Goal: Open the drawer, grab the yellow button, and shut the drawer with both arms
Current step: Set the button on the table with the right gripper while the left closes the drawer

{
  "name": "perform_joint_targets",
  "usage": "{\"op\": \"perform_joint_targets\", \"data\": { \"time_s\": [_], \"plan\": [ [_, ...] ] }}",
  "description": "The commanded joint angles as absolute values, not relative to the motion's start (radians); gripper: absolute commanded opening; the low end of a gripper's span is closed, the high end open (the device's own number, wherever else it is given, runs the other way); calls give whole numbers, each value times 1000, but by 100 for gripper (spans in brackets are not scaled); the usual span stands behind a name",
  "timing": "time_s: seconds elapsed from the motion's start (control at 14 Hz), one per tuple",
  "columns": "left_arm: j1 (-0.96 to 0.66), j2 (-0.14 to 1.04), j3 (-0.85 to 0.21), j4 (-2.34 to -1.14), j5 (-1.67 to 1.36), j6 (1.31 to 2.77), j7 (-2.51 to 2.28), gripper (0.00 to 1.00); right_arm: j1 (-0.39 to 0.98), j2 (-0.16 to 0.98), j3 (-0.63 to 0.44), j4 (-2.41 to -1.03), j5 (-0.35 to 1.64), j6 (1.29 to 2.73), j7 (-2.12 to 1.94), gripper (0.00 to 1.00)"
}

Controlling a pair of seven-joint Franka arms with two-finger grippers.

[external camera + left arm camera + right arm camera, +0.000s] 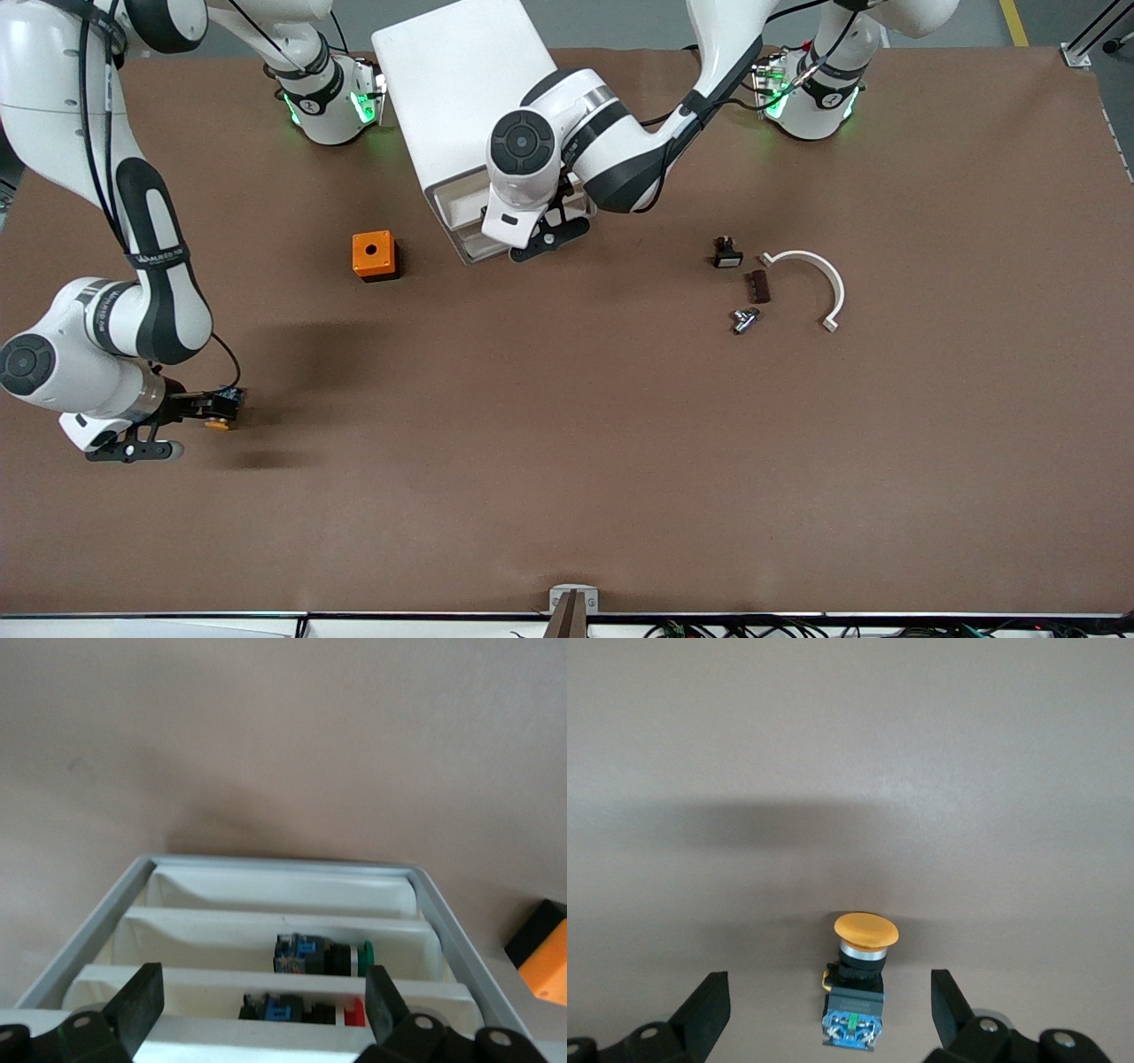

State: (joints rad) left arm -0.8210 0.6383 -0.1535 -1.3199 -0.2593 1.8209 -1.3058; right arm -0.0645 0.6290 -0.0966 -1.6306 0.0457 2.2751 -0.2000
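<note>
The button (221, 416), with an orange cap and a blue-ended black body, lies on the brown table near the right arm's end. In the right wrist view the button (858, 985) lies between the fingers of my open right gripper (829, 992), which do not touch it. That right gripper (211, 409) is low over the table. My left gripper (542, 239) is at the front of the white cabinet (461, 97), at the top drawer (465, 213). In the left wrist view the left gripper (263, 997) is open and over the inside of the drawer.
An orange cube with a hole (375, 255) sits beside the cabinet and shows in the left wrist view (545, 957). Compartments of the open drawer hold a green-capped button (328, 957) and a red-capped one (306, 1010). A black switch (726, 255), a brown piece (757, 285), a metal part (744, 319) and a white curved bracket (819, 279) lie toward the left arm's end.
</note>
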Motion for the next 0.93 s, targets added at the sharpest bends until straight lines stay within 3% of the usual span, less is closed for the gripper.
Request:
{"op": "perform_joint_targets", "data": {
  "time_s": [0.0,0.21,0.86],
  "plan": [
    [-822,643,-158,-1315,-348,1815,-1330,100,-64,524,-95,-1705,63,2250,-206,100],
    [-818,646,-158,-1325,-400,1815,-1328,100,-60,390,-95,-1779,63,2220,-201,100],
    [-772,638,-156,-1410,-623,1815,-1319,100,-44,2,-98,-1775,57,1846,-149,100]
  ]
}}
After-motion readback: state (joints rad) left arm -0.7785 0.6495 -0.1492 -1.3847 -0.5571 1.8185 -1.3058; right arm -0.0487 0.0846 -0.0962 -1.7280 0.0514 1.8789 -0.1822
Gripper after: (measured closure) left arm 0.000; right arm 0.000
